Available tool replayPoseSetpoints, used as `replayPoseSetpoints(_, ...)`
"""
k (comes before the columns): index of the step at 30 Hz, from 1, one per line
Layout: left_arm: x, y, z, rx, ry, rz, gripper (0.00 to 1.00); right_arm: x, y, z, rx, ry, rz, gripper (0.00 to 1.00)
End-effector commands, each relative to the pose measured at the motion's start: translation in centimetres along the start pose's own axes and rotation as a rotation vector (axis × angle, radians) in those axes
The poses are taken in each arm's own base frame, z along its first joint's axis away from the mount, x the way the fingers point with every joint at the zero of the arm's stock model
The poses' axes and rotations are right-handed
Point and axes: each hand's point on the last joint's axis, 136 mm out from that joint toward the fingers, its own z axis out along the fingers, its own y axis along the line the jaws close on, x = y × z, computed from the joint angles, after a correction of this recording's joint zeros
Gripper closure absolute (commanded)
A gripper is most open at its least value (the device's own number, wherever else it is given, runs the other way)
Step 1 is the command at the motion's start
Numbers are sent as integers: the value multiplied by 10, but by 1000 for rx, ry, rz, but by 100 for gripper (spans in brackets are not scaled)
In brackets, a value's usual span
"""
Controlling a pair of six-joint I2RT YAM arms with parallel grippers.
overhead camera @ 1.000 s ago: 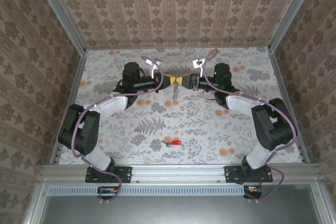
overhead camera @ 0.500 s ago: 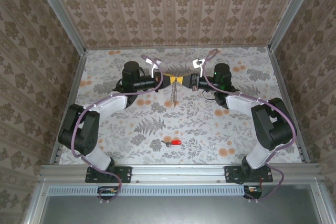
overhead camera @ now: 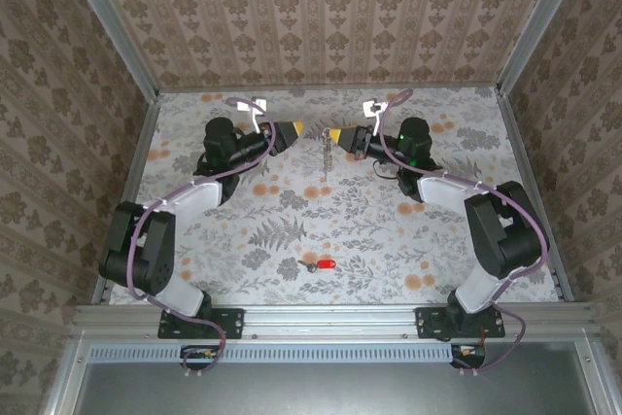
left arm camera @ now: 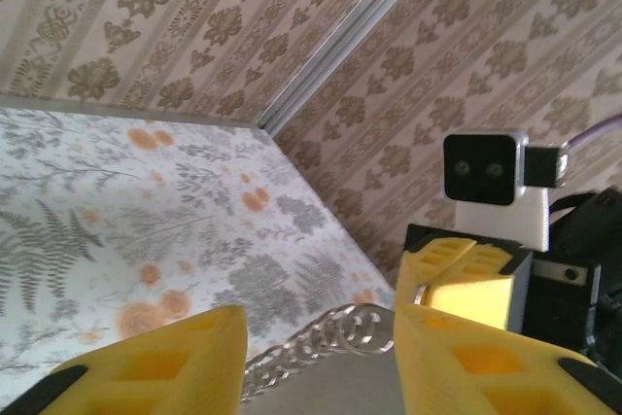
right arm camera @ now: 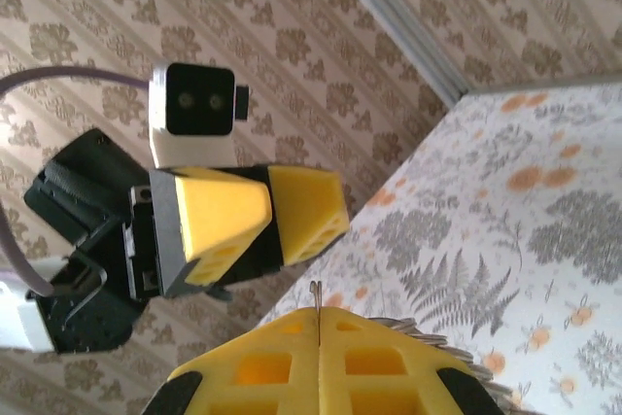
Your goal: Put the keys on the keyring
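Slippage is looking likely: the right gripper (overhead camera: 333,134) is pinching the dangling keyring (overhead camera: 327,153) by its very end alone, while the left gripper (overhead camera: 293,128) is hanging spread nearby, supporting nothing.

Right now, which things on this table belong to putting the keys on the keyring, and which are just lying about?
Belongs to the job:
keyring, hanging from the right arm's fingers, which are shut on it
red-headed key, lying loose near the front edge
left arm's fingers, open, apart from the keyring

Just backdrop:
floral table cover
patterned walls
metal frame
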Motion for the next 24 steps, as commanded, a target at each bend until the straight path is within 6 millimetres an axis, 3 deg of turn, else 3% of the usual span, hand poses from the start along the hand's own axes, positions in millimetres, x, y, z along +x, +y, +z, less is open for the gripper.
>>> replayPoseSetpoints(1,-8,-16,5,105,-46,-51,59,-25,4,-1,-14,-128,-27,100)
replayPoseSetpoints(15,9,-22,34,177,-7,-101,63,-26,-5,7,-15,-136,26,100)
replayPoseSetpoints(24,7,-21,45,191,0,-104,64,-23,-3,9,-22,-121,34,100)
